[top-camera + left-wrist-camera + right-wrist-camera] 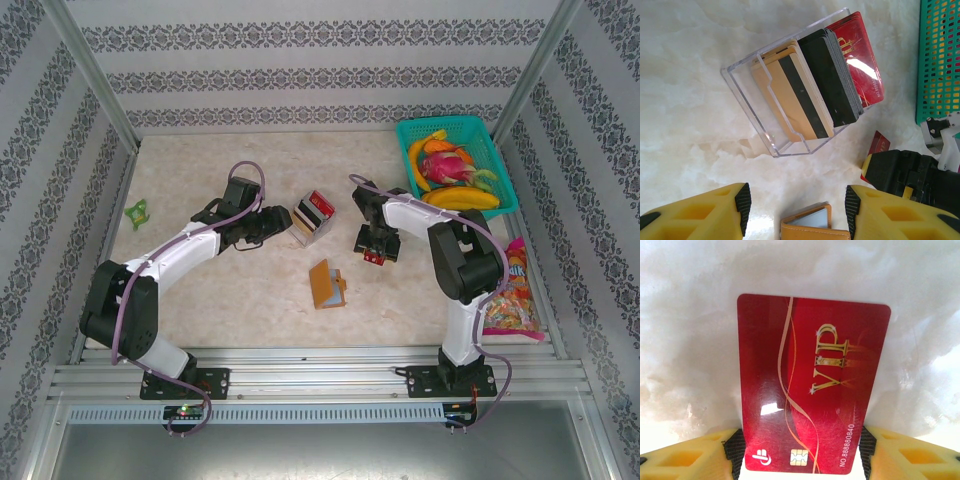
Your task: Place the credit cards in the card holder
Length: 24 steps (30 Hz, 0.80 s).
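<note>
The right pincer [801, 445] is pinching a red card [810, 380]. In the right wrist view we are seeing a black pad [735, 447] sitting against each long edge, with the gold "VIP" lettering and the chip facing the camera. The left pincer [797, 200] is standing spread and gripping nothing. In its own wrist view, the card holder [807, 225] is showing between the fingers with a gap on the left side only.

The top view is giving us the layout. The card holder is lying on the table [220, 300] between the two arms, nearer to us than the clear box [747, 95] and apart from both pincers. The left wrist view is resolving the box's contents, which the top view is rendering as a small red-and-pale block.

For clearance, we are noting bare tabletop across the near left. A bare strip is also running between the box and the right pincer. A small green object [137, 211] is lying near the left edge. A candy bag [512, 295] is lying along the right edge beside the right arm. A teal basket [440, 120] is occupying the far right corner.

The clear box is holding cards packed face to face. The tan cards [790, 95] are sitting just behind the notched front wall, the black cards [832, 75] behind them, and the red cards [860, 55] at the rear. The basket is holding bananas [462, 198] and a dragon fruit [447, 160].
</note>
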Each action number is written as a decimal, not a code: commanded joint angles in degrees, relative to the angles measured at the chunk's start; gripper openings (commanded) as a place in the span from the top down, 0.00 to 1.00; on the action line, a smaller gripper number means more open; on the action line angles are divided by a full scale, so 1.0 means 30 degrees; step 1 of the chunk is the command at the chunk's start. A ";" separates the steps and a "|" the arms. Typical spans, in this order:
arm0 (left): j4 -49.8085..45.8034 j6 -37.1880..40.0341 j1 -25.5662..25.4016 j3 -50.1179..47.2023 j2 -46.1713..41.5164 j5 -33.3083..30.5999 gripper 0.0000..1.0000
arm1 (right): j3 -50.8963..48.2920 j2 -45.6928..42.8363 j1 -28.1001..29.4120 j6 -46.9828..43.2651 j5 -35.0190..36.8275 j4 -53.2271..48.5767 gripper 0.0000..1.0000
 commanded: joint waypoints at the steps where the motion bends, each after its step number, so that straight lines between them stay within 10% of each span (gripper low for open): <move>1: -0.0409 0.0379 0.0265 0.0588 0.0027 0.0132 0.44 | -0.0863 0.1437 0.0346 -0.0220 -0.0325 0.1056 0.37; 24: -0.0654 0.0438 0.0271 0.0899 -0.0076 0.0203 0.44 | 0.0363 -0.0823 0.0676 -0.2944 0.0723 -0.0928 0.39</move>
